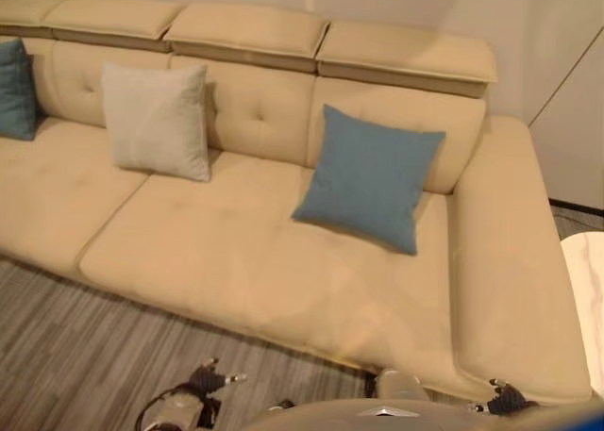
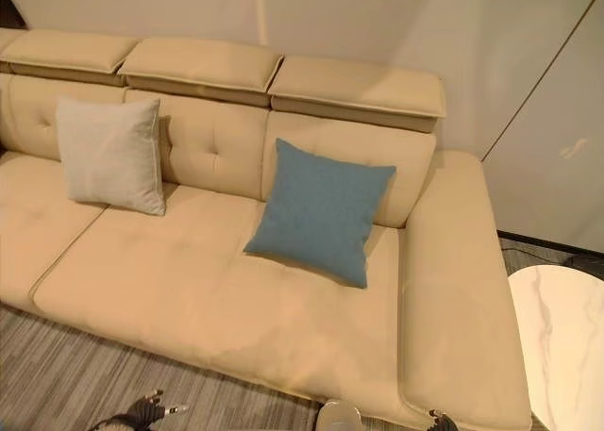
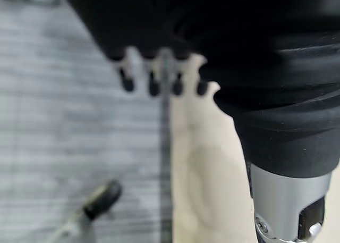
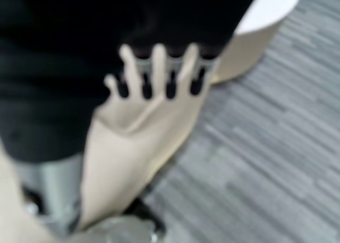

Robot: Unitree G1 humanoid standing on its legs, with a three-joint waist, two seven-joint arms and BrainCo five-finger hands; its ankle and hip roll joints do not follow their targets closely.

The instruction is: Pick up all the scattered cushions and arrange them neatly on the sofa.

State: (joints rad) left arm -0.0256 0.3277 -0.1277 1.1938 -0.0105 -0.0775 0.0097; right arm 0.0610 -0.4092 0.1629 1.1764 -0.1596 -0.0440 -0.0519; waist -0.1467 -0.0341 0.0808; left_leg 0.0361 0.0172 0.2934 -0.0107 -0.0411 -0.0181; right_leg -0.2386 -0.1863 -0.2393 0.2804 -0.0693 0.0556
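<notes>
Cushions are all up on the beige sofa (image 1: 236,261): a blue cushion (image 1: 370,178) leaning on the backrest near the right armrest, a cream cushion (image 1: 157,120) propped further left, and a teal cushion (image 1: 15,89) at the far left edge.

Left hand (image 1: 209,381) hangs low over the striped grey carpet (image 1: 85,356).

Left wrist view: its fingers (image 3: 151,83) look relaxed, holding nothing.

Right wrist view: right hand (image 4: 159,73) loose too, fingers spread, by a round white table (image 4: 265,9).
</notes>
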